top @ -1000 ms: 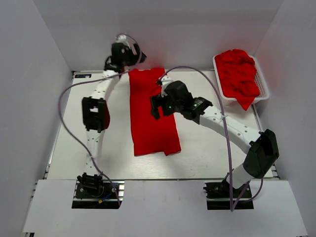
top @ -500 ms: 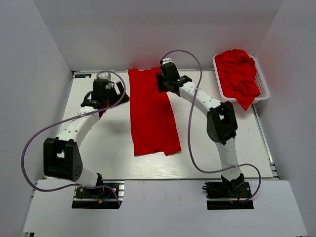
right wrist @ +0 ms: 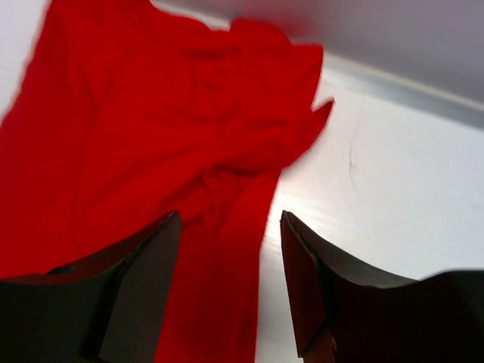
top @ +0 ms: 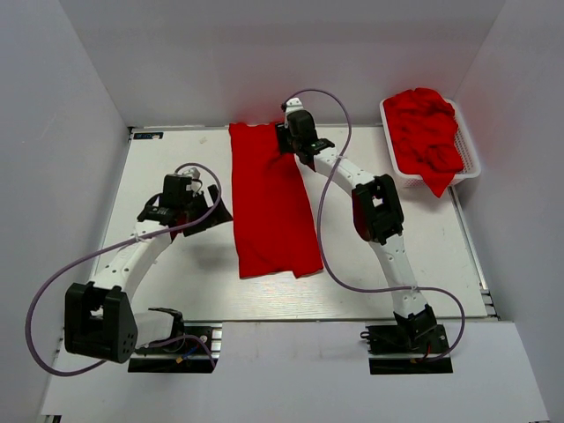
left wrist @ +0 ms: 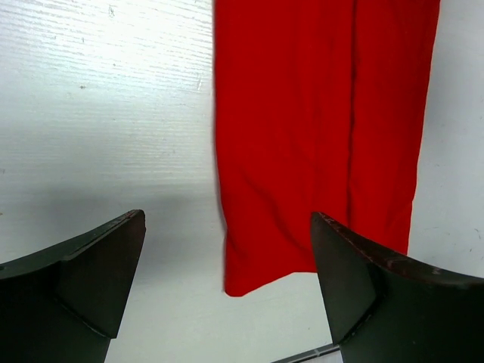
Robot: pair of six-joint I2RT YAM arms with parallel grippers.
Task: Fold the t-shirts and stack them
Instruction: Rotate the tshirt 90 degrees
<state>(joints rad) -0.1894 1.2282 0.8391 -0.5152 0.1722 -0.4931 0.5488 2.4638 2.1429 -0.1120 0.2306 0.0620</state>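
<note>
A white table (top: 441, 238) fills the overhead view. At its near edge the two arms are bolted, and both reach away toward the far wall.

Down the middle of the table lies a red t-shirt (top: 269, 207), folded lengthwise into a long strip. It runs from the far edge to a little short of the near edge. Its near hem is uneven, and one layer shows slightly below the other.

At the far right corner stands a white slotted basket (top: 470, 145). It holds a heap of t-shirts (top: 427, 132), equally red and crumpled, and one end of the heap hangs over the near rim onto the table.

The left gripper (top: 216, 211) hangs just left of the strip, about halfway along it, and is clear of the cloth. In the left wrist view its fingers (left wrist: 91, 265) are spread wide with nothing between them. The shirt's near end lies flat on the table ahead.

The right gripper (top: 291, 137) is at the strip's far right corner, where the fabric is bunched and wrinkled. In the right wrist view its fingers (right wrist: 144, 280) stand apart over that corner. A ridge of cloth lies in the gap, and bare table shows between the cloth and one finger.
</note>
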